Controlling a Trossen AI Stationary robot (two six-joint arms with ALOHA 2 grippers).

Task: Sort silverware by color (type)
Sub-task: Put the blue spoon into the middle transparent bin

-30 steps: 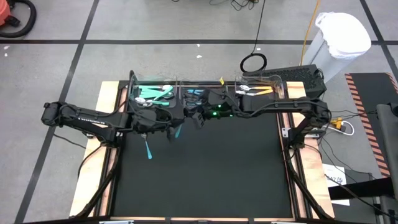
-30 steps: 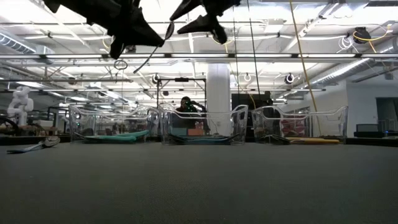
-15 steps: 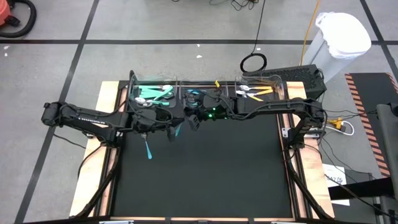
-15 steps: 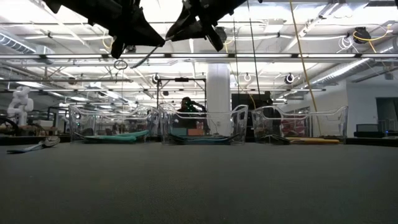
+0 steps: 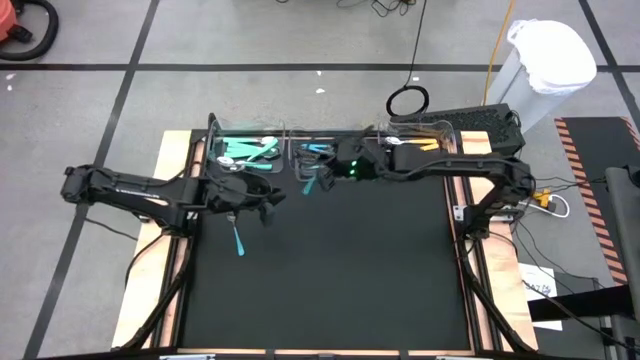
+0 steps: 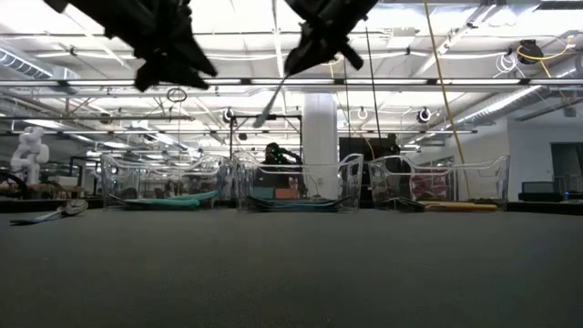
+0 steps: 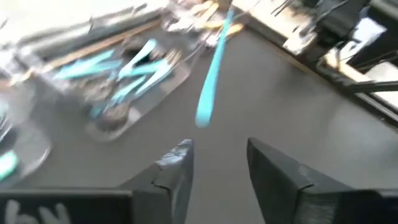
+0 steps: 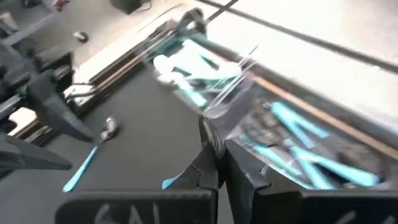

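My right gripper is shut on a light-blue-handled utensil, high above the mat, just in front of the middle bin. The same utensil shows in the left wrist view. My left gripper is open and empty, a little to the table's left of it and at about the same height. A light-blue spoon lies flat on the black mat at the left, and also shows in the right wrist view. Three clear bins at the far edge hold teal-green, light-blue and orange utensils. My right gripper pinches the utensil between its two fingers near one end; the fingers hide which end. They come from the table's right, slanting down. The utensil hangs slanted below them, clear of the mat, its light-blue handle free and its lower tip toward the table's left.
The bins stand in a row along the mat's far edge. The black mat stretches toward the near edge within wooden side rails. A white bin bag and cables lie beyond the table at the right.
My left gripper held the light-blue utensil up; my right gripper shut on it and took it over. My right gripper has gone toward the far edge and a little right with the utensil. My left gripper has let go and drawn back toward the table's left.
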